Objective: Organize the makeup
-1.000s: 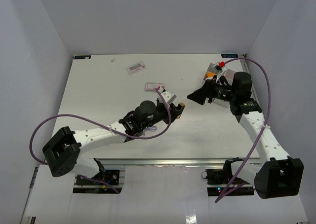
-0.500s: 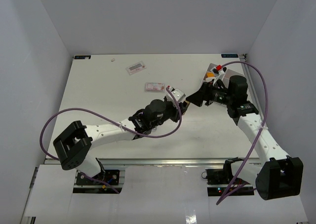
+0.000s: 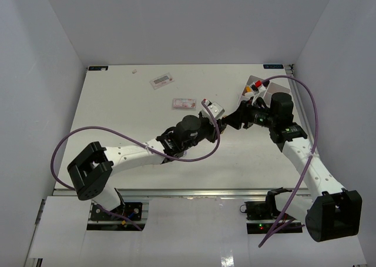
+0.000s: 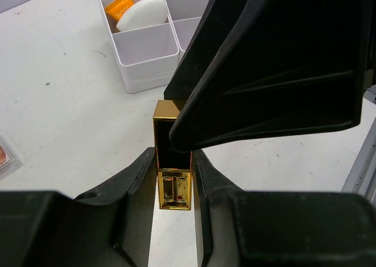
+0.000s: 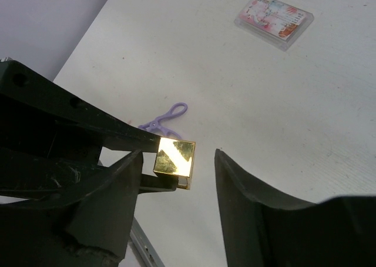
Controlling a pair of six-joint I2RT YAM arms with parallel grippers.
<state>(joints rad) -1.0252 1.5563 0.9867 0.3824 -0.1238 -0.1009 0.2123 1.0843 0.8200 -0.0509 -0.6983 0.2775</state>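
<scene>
My left gripper (image 3: 217, 122) is shut on a gold-and-black lipstick tube (image 4: 174, 187) and holds it above the table's middle. In the left wrist view the tube sits between my left gripper's (image 4: 174, 168) two fingers. My right gripper (image 3: 232, 120) is open, and its fingers (image 5: 249, 202) straddle the tube's gold end (image 5: 174, 156) without closing on it. A white tray (image 4: 147, 46) holds an orange-tipped tube (image 4: 120, 4) and a pale teardrop sponge (image 4: 143, 13). Two flat clear packets (image 3: 161, 80) (image 3: 184, 103) lie on the table at the back.
The tray (image 3: 257, 86) stands at the back right, partly hidden by my right arm. A small purple scissor-like tool (image 5: 164, 119) lies on the table under the grippers. One packet also shows in the right wrist view (image 5: 274, 20). Purple cables loop over both arms.
My left gripper has carried the lipstick tube to the right and farther back. My right gripper has only sunk a little, and its open fingers now sit around the tube's end.
</scene>
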